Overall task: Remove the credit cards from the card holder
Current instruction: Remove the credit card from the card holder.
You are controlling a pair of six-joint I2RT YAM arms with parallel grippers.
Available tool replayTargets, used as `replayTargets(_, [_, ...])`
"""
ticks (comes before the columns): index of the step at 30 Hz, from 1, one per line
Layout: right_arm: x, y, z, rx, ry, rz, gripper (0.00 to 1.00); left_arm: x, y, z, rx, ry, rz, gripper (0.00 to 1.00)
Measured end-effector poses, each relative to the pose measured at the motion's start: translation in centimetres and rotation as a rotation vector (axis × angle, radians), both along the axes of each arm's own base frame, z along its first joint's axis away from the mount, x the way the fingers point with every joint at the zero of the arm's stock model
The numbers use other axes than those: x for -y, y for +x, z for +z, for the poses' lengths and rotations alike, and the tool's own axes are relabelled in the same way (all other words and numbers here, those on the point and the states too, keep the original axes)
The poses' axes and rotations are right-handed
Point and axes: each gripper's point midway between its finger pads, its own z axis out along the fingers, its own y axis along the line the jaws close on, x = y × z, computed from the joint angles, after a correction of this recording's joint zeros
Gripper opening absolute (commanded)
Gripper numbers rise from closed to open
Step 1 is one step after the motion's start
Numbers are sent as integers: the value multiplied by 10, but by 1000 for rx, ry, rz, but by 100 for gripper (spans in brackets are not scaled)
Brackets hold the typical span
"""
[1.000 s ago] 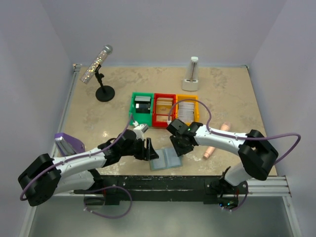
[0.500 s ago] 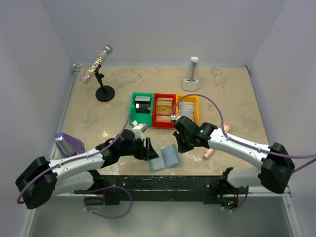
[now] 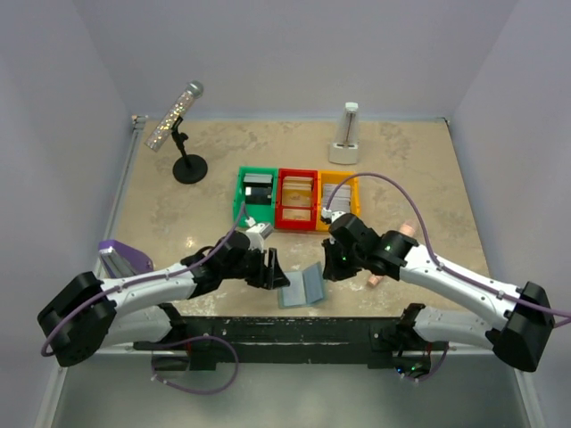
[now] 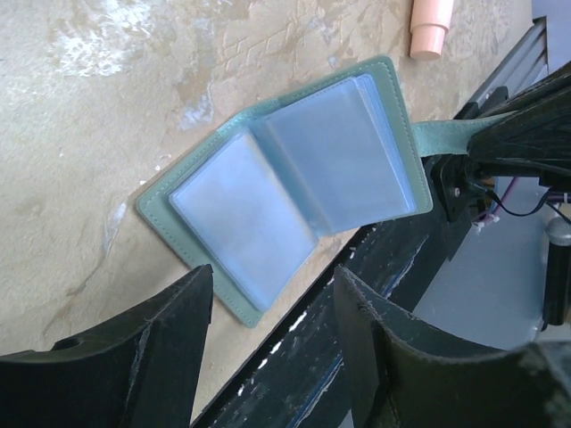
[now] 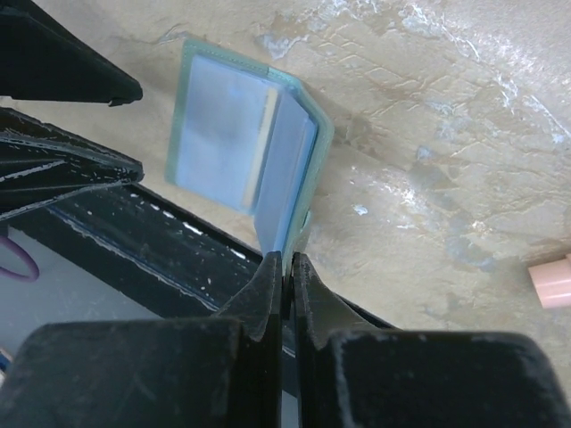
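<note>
The card holder (image 3: 302, 287) lies open at the table's front edge, pale blue-grey with clear pockets (image 4: 268, 183). Its left panel (image 5: 214, 125) rests flat and its right panel stands lifted. My right gripper (image 3: 331, 267) is shut on the edge tab of that right panel (image 5: 287, 257). My left gripper (image 3: 273, 270) hovers open just left of the holder, its fingers (image 4: 169, 321) straddling the near corner without touching. A thin tan edge (image 5: 261, 143) shows at the holder's fold. Credit cards lie in the green (image 3: 256, 190), red (image 3: 297, 194) and yellow (image 3: 338, 194) bins.
A pink tube (image 3: 385, 267) lies right of the holder, close to my right arm. The black front rail (image 3: 294, 325) runs just below the holder. A microphone stand (image 3: 187, 165) and a white upright object (image 3: 347, 134) stand at the back. A purple item (image 3: 120, 259) sits at the left.
My right gripper has shut on the holder's right edge and drawn it right and up, so that panel now stands raised. The right arm swung outward. The left gripper barely moved.
</note>
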Motion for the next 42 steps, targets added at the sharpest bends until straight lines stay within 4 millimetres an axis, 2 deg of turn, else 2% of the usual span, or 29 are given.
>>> replayTargets(4, [0,-4,-9,-17,21,-26,0,7,-1,-4,-25,2,-29,59])
replayTargets(13, [3,-11,-31,-66,16,-59,0,7,-2,-13,-49,27,-35,59])
replayTargets(23, [-1,-8,-29,-53,35,-62,0,0,10,-1,15,24,39,61])
replayTargets(32, [0,-7,-24,-33,50,-53,0,-7,9,-14,-11,76,54,60])
replayTargets(38, [-1,-7,-22,-29,55,-50,0,-11,4,-30,-47,117,50,60])
replayTargets(42, [-1,-7,-22,-30,56,-49,0,-12,3,-32,-51,120,49,60])
